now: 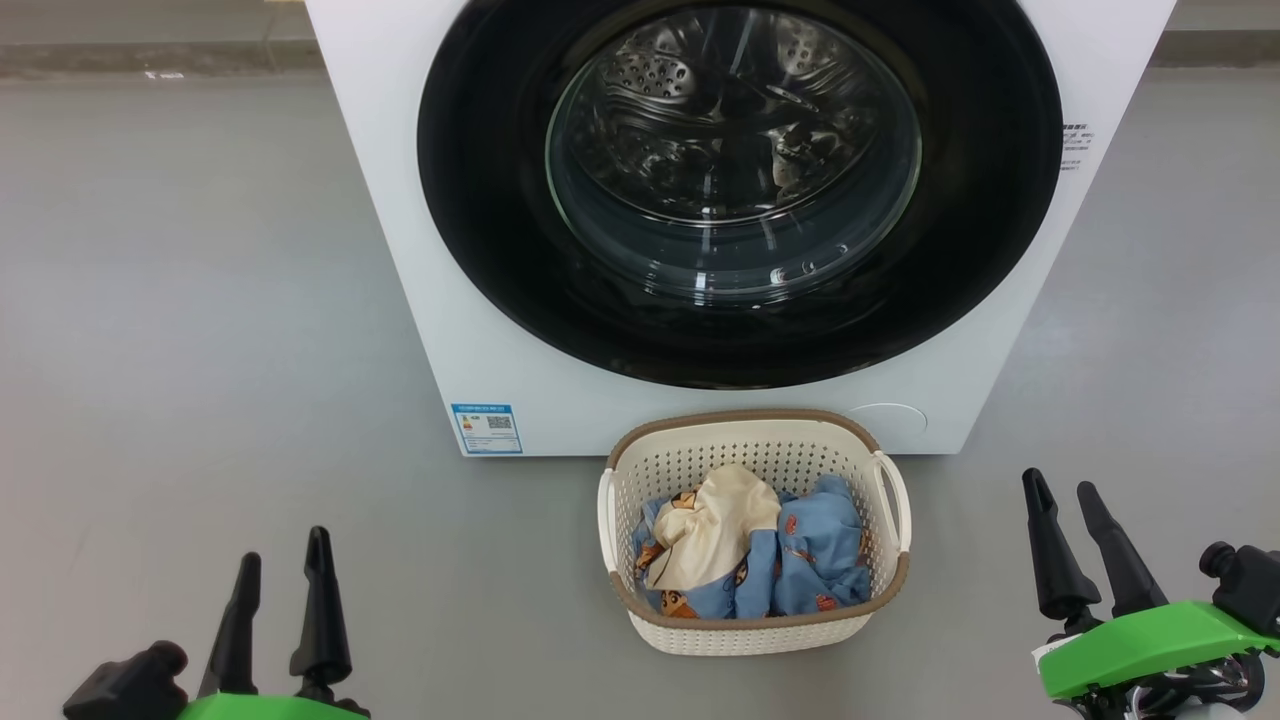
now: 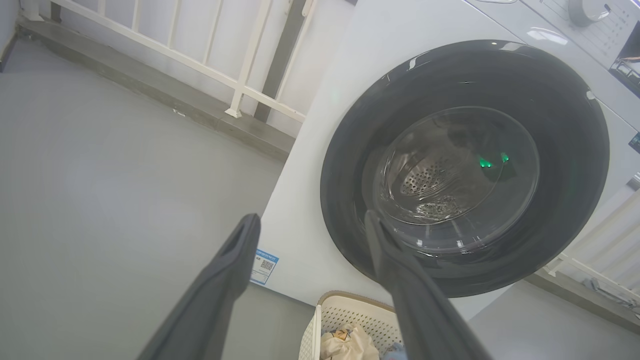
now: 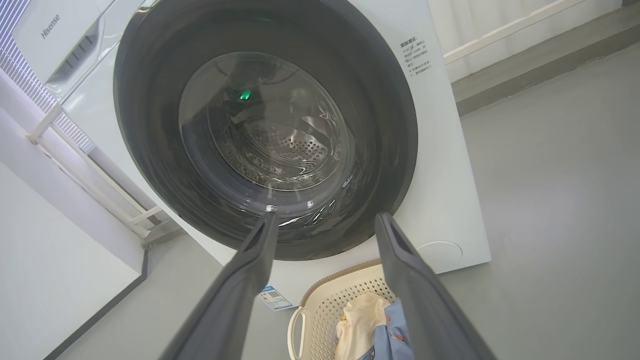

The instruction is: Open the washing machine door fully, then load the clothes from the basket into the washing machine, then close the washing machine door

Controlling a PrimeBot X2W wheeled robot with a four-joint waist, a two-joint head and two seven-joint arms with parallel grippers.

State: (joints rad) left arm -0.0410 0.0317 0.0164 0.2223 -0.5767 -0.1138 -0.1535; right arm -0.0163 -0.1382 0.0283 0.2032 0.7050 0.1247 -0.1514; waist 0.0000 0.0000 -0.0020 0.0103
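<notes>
One washing machine [image 1: 400, 250] at 12 o'clock, its one door [image 1: 500, 250] shut; one basket [image 1: 740, 635] at 6 holding one heap of clothes [image 1: 760, 550]; left gripper [image 1: 285, 548] at 8, right gripper [image 1: 1058, 484] at 4, both spread wide, empty.

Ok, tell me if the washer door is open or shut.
Shut. The door lies flat against the front of the washing machine, no gap at its rim; the drum is seen through its glass.

My left gripper [image 1: 284, 548] and right gripper [image 1: 1058, 483] each carry two long, tapered matte-black fingers [image 1: 322, 620] on a bright green housing [image 1: 1150, 640], with black knobbed fittings [image 1: 1228, 570].
</notes>
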